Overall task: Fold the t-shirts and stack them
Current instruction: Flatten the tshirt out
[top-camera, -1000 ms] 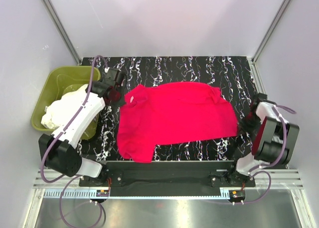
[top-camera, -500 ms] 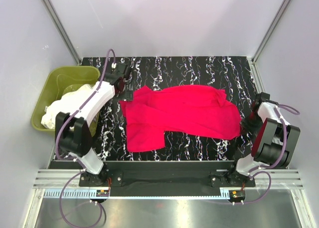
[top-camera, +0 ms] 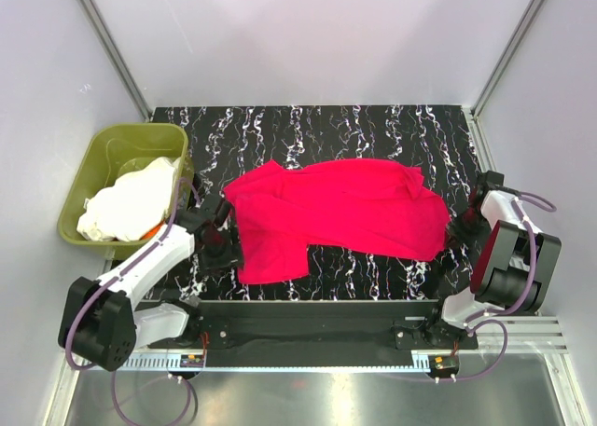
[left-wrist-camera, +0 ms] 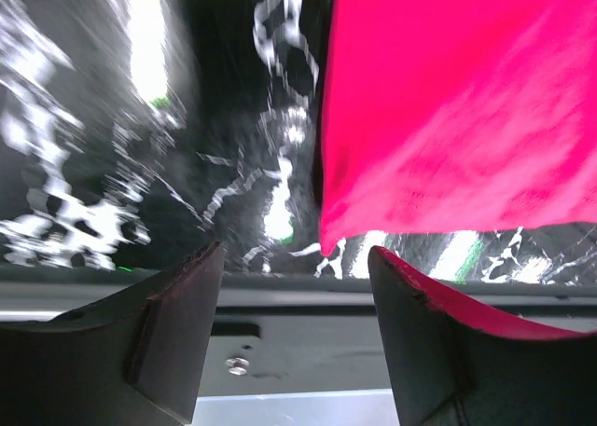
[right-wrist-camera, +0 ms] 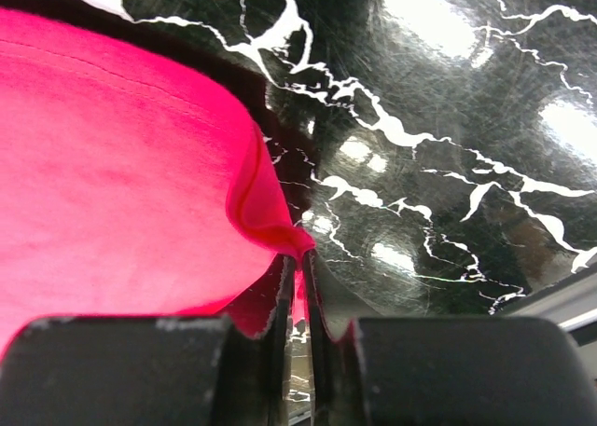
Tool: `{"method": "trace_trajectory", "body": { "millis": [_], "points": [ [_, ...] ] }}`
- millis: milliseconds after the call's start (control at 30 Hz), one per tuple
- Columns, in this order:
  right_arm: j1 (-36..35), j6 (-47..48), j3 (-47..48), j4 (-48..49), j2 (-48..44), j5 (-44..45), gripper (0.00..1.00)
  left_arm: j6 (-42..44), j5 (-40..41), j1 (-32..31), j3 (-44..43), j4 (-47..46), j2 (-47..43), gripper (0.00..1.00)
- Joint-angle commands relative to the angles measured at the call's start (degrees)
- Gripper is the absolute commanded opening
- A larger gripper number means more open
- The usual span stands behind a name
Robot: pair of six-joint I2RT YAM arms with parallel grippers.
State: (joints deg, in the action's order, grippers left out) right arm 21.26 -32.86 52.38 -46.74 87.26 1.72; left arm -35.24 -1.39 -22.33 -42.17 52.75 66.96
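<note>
**Left jaws wide at the shirt corner, right pinched on the hem**

We log the left gripper first. Its fingers stand wide apart with nothing between them, low over the table. The near left corner of the red t-shirt lies just beyond the gap (clear of both fingers, as far as the wrist view shows). The left arm lies low, reaching from its base toward that corner.

The right gripper is closed to a slit, with a fold of the red hem pinched between its fingers. Its arm is folded tight at the table's right edge.

The red shirt lies spread and wrinkled across the middle of the table. Farther left, we see the white t-shirts heaped in the green tub at the table's left side.
</note>
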Motion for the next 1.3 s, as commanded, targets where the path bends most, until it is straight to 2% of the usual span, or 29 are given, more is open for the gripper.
{"method": "trace_trajectory", "body": {
  "millis": [0,167,300,533,633,667,733,800,933,1000,1100,1200,1267],
  "points": [
    [-0.3,1.0,1.1,1.0,-1.0,-1.5,0.14,-7.5,-7.3,-0.3,2.1,-5.6,-0.3,0.67],
    [-0.4,1.5,1.3,1.0,-1.0,-2.9,0.18,-10.0,-7.3,-0.4,7.2,-9.9,-0.7,0.63],
    [-0.4,1.7,1.3,1.2,-0.9,-3.4,0.20,-11.3,-7.8,-0.3,9.5,-12.4,0.3,0.56],
    [-0.6,1.9,1.1,1.0,-1.4,-3.6,0.21,-12.3,-7.7,-0.3,10.5,-14.0,0.5,0.48],
    [-0.7,1.9,1.2,0.9,-1.6,-3.7,0.21,-12.5,-7.4,-0.4,11.0,-15.2,0.8,0.41],
    [-0.8,2.0,1.3,0.7,-1.5,-3.9,0.22,-12.4,-7.3,-0.4,10.8,-15.5,0.9,0.38],
    [-1.0,2.1,1.7,0.4,-1.2,-3.9,0.24,-12.5,-7.8,-0.3,10.9,-15.7,0.8,0.24],
    [-1.1,2.2,1.8,-0.2,-1.0,-3.8,0.32,-12.9,-7.8,-0.3,10.6,-15.1,-0.4,0.00],
    [-1.1,2.2,2.0,-0.5,0.0,-5.0,0.48,-12.0,-0.5,0.0,8.0,-10.9,-4.4,0.00],
    [-1.1,2.9,2.1,-0.7,0.5,-6.0,0.56,-9.9,1.2,0.6,5.7,-9.9,-4.1,0.00],
    [-1.1,3.5,3.3,-2.6,0.5,-5.6,0.62,-6.3,0.9,0.9,2.4,-9.1,-1.3,0.00],
    [-1.1,3.6,4.0,-4.0,-0.3,-5.2,0.63,-2.7,-2.0,0.9,1.5,-12.0,-0.2,0.00],
    [-1.1,3.0,4.7,-5.1,-0.3,-5.4,0.59,-1.0,-3.7,0.9,1.3,-13.2,0.5,0.00]
  ]
}}
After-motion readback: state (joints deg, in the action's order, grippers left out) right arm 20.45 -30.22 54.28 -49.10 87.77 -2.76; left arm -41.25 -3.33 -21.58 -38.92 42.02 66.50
